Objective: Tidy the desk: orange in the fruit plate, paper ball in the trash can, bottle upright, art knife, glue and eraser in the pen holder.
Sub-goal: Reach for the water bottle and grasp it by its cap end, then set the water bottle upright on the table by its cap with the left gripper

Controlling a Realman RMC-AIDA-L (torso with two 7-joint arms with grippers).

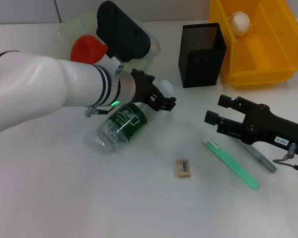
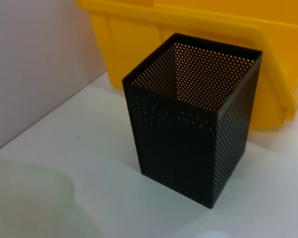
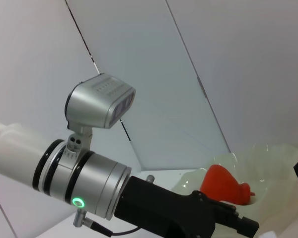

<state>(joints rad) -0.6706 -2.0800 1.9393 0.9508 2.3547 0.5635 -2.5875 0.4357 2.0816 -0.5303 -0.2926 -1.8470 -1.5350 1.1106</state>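
white tabletop (image 1: 89,208), smooth and matte, stretching bare across the near side in the head view. bright-yellow trash can (image 1: 268,44) at the far right, glossy plastic, open-topped, with the paper ball (image 1: 240,22) inside, white and crumpled. pale-green fruit plate (image 1: 69,29) at the far left, translucent glass with a wavy rim, largely blocked by the left arm (image 1: 39,94); orange (image 1: 87,48) inside it, lumpy and red-orange. pen holder (image 1: 202,47) between plate and bin, square black metal mesh, upright, just beside the bin without clearly touching it.

left gripper (image 1: 156,99) reaching in from the left, low over the cap end of the bottle (image 1: 121,126); cannot tell whether clenched or released, fingertips merging with the bottle's neck. bottle lying on its side near the middle, clear plastic with a dark-green label, base toward the near edge.

right gripper (image 1: 216,111) resting at the right, black fingers spread and holding nothing, tips pointing toward the left gripper. under it a grey pen-like stick (image 1: 260,158), partly hidden. just beside that, a long mint-green art knife (image 1: 233,161) lying diagonally. eraser (image 1: 184,167) flat between bottle and knife, small beige block with a barcode print, well apart from both, open table all round.
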